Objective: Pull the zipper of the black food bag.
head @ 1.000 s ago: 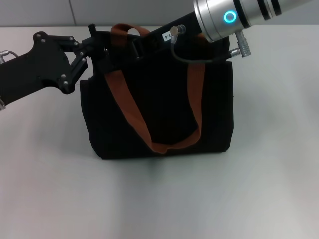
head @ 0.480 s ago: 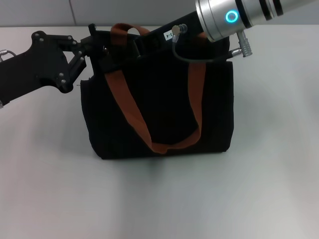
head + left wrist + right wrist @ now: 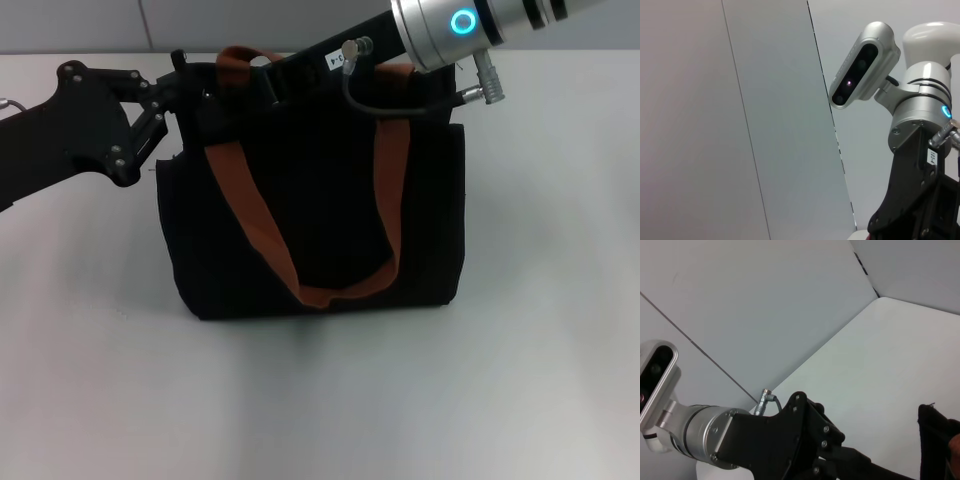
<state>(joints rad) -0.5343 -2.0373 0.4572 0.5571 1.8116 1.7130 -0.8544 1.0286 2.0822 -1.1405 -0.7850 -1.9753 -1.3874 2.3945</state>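
The black food bag (image 3: 330,215) stands upright mid-table in the head view, its orange-brown straps (image 3: 250,215) draped down its front. My left gripper (image 3: 195,92) is shut on the bag's top left corner. My right gripper (image 3: 268,82) reaches in from the right along the bag's top edge, its tip lying among the strap and black fabric near the left end. The zipper is hidden under the gripper and strap. The right wrist view shows the left gripper's black linkage (image 3: 805,440) and a corner of the bag (image 3: 936,440).
White tabletop (image 3: 520,380) surrounds the bag, with a grey wall (image 3: 70,25) behind. The right arm's silver wrist (image 3: 460,30) and its cable (image 3: 400,110) hang over the bag's top right. The left wrist view shows the right arm's camera (image 3: 865,65) against the wall.
My right gripper has risen slightly. The bag and my left gripper have shifted slightly left.
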